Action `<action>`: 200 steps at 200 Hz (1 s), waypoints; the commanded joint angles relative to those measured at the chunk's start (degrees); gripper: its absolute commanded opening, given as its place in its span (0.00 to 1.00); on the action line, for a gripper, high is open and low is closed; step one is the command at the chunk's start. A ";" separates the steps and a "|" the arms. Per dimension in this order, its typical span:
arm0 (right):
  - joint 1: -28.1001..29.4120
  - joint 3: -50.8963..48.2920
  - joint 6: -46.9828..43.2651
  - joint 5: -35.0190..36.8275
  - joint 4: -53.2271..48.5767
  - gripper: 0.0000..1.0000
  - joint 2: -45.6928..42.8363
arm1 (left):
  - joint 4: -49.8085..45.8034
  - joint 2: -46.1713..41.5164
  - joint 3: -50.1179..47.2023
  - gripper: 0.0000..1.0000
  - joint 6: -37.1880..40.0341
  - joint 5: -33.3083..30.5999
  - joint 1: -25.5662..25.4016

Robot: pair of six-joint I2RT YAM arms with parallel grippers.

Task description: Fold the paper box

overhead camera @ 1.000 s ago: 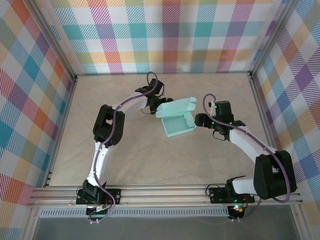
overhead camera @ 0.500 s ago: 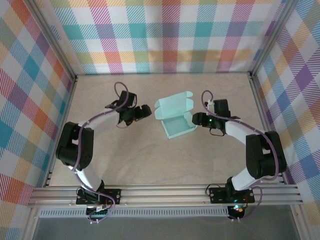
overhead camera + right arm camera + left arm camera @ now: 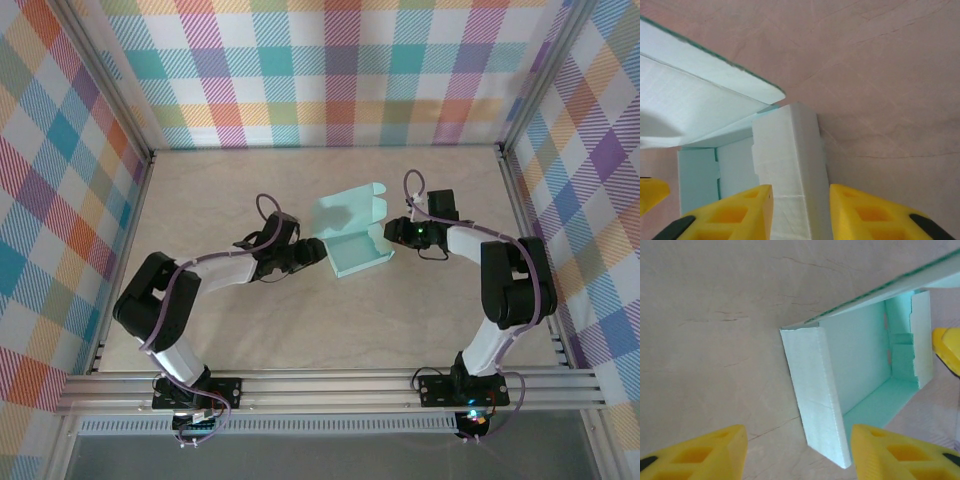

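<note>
Left arm [image 3: 220, 268] swung in to paper box [image 3: 358, 250], left fingers [image 3: 715, 450] wide; right fingers [image 3: 735, 212] straddle box wall, grip unclear.

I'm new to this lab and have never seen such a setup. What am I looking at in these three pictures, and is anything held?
Two robot arms are bolted at the near edge of a table, each ending in a two-finger gripper. The wide picture comes from a fixed camera above and behind them. The two close-ups come from cameras on the wrists; the yellow shapes are each arm's own fingers. On the table lies a paper box of pale mint card, its lid standing open. The right gripper straddles one side wall of it. The left gripper is open, facing the opposite wall.
</note>
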 commanded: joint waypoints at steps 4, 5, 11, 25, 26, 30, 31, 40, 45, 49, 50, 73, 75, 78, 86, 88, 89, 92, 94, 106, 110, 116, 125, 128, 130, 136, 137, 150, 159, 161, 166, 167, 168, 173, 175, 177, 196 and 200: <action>-0.08 0.19 0.97 -3.26 0.85 0.31 -0.14 | 3.31 3.00 2.23 0.51 -1.36 2.42 -0.13; -0.08 0.11 1.02 -3.27 0.87 0.31 -0.24 | 3.31 3.09 2.32 0.51 -1.38 2.50 -0.13; -0.10 -0.28 1.16 -3.26 1.11 0.31 -0.58 | 3.39 3.53 2.60 0.49 -1.36 2.65 -0.15; -0.08 -1.79 1.63 -3.58 1.99 0.28 -1.45 | 3.40 4.54 3.24 0.47 -1.32 2.65 -0.14; -0.08 -1.84 1.70 -3.69 2.10 0.28 -1.46 | 3.40 4.61 3.35 0.47 -1.36 2.66 -0.14; -0.08 -2.33 2.08 -3.95 2.45 0.28 -1.56 | 3.36 4.83 3.52 0.46 -1.33 2.66 -0.14; -0.12 -2.42 2.19 -4.05 2.50 0.27 -1.65 | 3.38 4.93 3.54 0.46 -1.28 2.66 -0.14; 0.00 -3.46 3.09 -5.22 3.58 0.27 -1.75 | 3.40 5.67 4.03 0.45 -1.28 2.78 -0.14; 0.03 -3.96 3.74 -5.92 4.22 0.27 -1.74 | 3.36 6.12 4.31 0.44 -1.29 2.98 -0.14; 0.02 -4.39 4.20 -6.43 4.77 0.27 -1.87 | 3.24 6.47 4.55 0.44 -1.29 3.07 -0.12; 0.06 -4.55 4.39 -6.52 4.98 0.27 -1.89 | 3.23 6.63 4.58 0.43 -1.26 3.08 -0.13; 0.27 -7.02 6.48 -7.52 7.53 0.28 -3.51 | 2.97 8.21 5.48 0.38 -1.32 3.47 -0.13; 0.32 -7.22 6.56 -7.57 7.73 0.28 -3.68 | 2.96 8.35 5.49 0.38 -1.27 3.50 -0.14; 0.33 -7.36 6.65 -7.63 7.75 0.28 -3.95 | 2.96 8.43 5.50 0.37 -1.27 3.58 -0.14; 0.39 -7.68 6.71 -7.67 7.84 0.30 -4.73 | 2.96 8.73 5.60 0.35 -1.21 3.63 -0.14; 0.37 -7.78 6.61 -7.61 7.83 0.30 -4.95 | 2.96 8.79 5.62 0.34 -1.18 3.61 -0.14; 0.36 -7.83 6.61 -7.55 7.83 0.30 -5.06 | 2.91 8.84 5.64 0.34 -1.16 3.57 -0.14; 0.39 -7.89 6.58 -7.31 7.66 0.32 -5.39 | 2.82 8.95 5.67 0.34 -1.21 3.54 -0.14; 0.37 -7.99 6.51 -7.12 7.54 0.33 -5.65 | 2.72 9.04 5.69 0.34 -1.20 3.50 -0.14; 0.36 -8.34 6.11 -5.53 7.03 0.35 -7.05 | 2.35 9.30 5.84 0.32 -0.90 3.27 -0.14; 0.29 -8.46 6.04 -5.13 6.90 0.35 -7.57 | 2.26 9.40 5.88 0.32 -0.85 3.17 -0.14; 0.36 -8.56 6.04 -4.51 6.69 0.36 -8.20 | 2.09 9.56 5.87 0.31 -0.73 2.95 -0.14; 0.36 -8.65 6.07 -3.58 6.47 0.39 -9.02 | 1.86 9.81 5.92 0.31 -0.63 2.91 -0.10; 0.29 -8.65 6.08 -3.36 6.42 0.39 -9.24 | 1.86 9.92 6.01 0.31 -0.58 2.92 -0.13; 0.28 -8.62 6.08 -3.15 6.42 0.39 -9.40 | 1.76 9.98 6.04 0.31 -0.56 2.88 -0.14; 0.27 -8.68 6.23 -2.58 6.31 0.40 -9.71 | 1.52 10.24 6.22 0.31 -0.54 2.93 -0.14; 0.27 -8.72 6.25 -2.44 6.28 0.40 -9.82 | 1.49 10.27 6.25 0.31 -0.53 2.93 -0.14; 0.18 -8.90 6.71 -1.05 6.08 0.42 -10.42 | 0.92 11.01 6.69 0.31 -0.29 2.97 -0.14; 0.04 -8.96 7.08 -0.12 5.84 0.44 -10.62 | 0.36 11.51 7.13 0.31 -0.17 2.93 -0.14; -0.05 -9.00 7.17 0.02 5.83 0.44 -10.69 | 0.20 11.61 7.19 0.31 -0.07 2.92 -0.14; -0.16 -9.14 7.37 0.53 5.76 0.45 -10.71 | -0.18 11.98 7.41 0.31 0.01 2.92 -0.14; -0.16 -9.17 7.38 0.69 5.78 0.46 -10.71 | -0.28 12.02 7.46 0.30 0.05 2.92 -0.14; -0.21 -9.14 7.44 0.82 5.79 0.46 -10.80 | -0.38 12.08 7.49 0.30 0.07 2.97 -0.14; -0.35 -9.23 7.68 1.46 5.80 0.47 -10.88 | -0.70 12.32 7.72 0.30 0.15 2.89 -0.14; -0.41 -9.33 7.80 1.69 5.76 0.47 -10.93 | -0.86 12.52 7.87 0.30 0.21 2.96 -0.14; -0.47 -9.36 7.90 1.98 5.70 0.47 -10.96 | -1.01 12.61 7.95 0.30 0.19 2.93 -0.14; -1.22 -9.85 8.58 4.49 5.22 0.48 -10.86 | -2.56 13.86 8.85 0.29 0.46 2.81 -0.14; -1.51 -9.79 8.86 4.85 4.97 0.48 -10.68 | -2.99 14.13 9.04 0.29 0.61 2.79 -0.14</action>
